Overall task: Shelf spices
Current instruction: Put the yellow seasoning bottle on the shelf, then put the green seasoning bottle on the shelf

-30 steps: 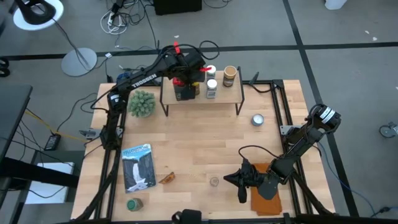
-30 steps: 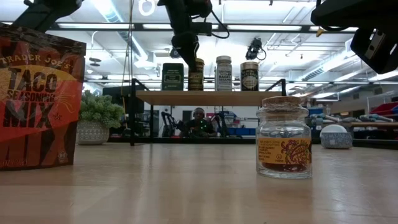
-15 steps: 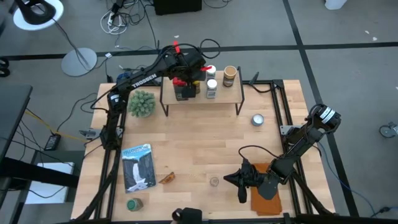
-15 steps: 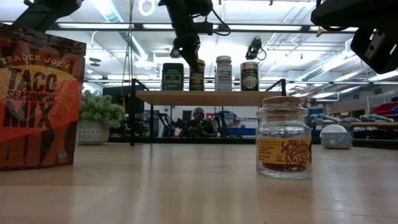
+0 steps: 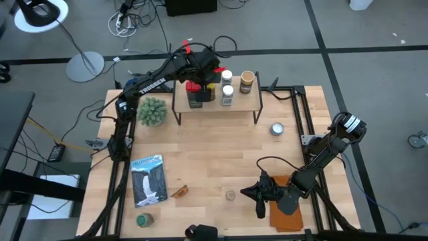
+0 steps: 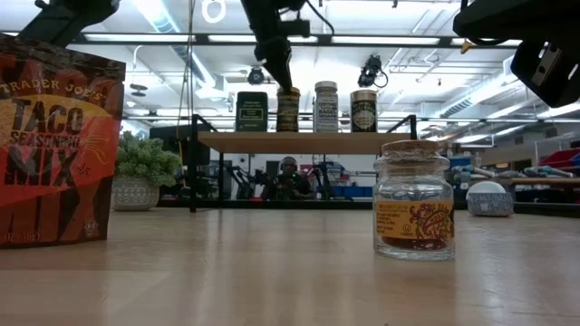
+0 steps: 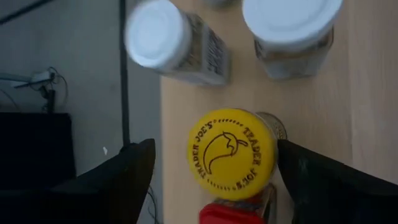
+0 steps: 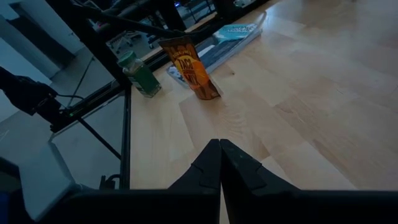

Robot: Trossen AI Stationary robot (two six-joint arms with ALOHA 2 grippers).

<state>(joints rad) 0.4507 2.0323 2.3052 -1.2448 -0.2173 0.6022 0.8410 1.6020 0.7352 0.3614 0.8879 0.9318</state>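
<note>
The shelf (image 5: 217,102) stands at the table's far side and carries several spices: a dark tin (image 6: 251,111), a yellow-lidded jar (image 7: 231,152), two white-lidded jars (image 5: 227,90) and a brown jar (image 5: 247,82). My left gripper (image 7: 214,149) hangs open just above the yellow-lidded jar, one finger on either side of the lid and apart from it. My right gripper (image 5: 257,194) rests shut low over the table's near right. A small corked glass jar (image 5: 231,195), a taco seasoning pouch (image 5: 178,192) and a green-lidded jar (image 5: 144,219) stand on the table near its front.
A fuzzy green plant ball (image 5: 152,112) sits left of the shelf, and a round silvery tin (image 5: 277,128) lies to its right. A book (image 5: 148,179) lies near the front left. Something orange-brown (image 5: 287,213) lies under my right arm. The middle of the tabletop (image 5: 214,150) is bare wood.
My left gripper has drawn a little up off the yellow-lidded jar and tipped slightly. The jar stays upright on the shelf.
</note>
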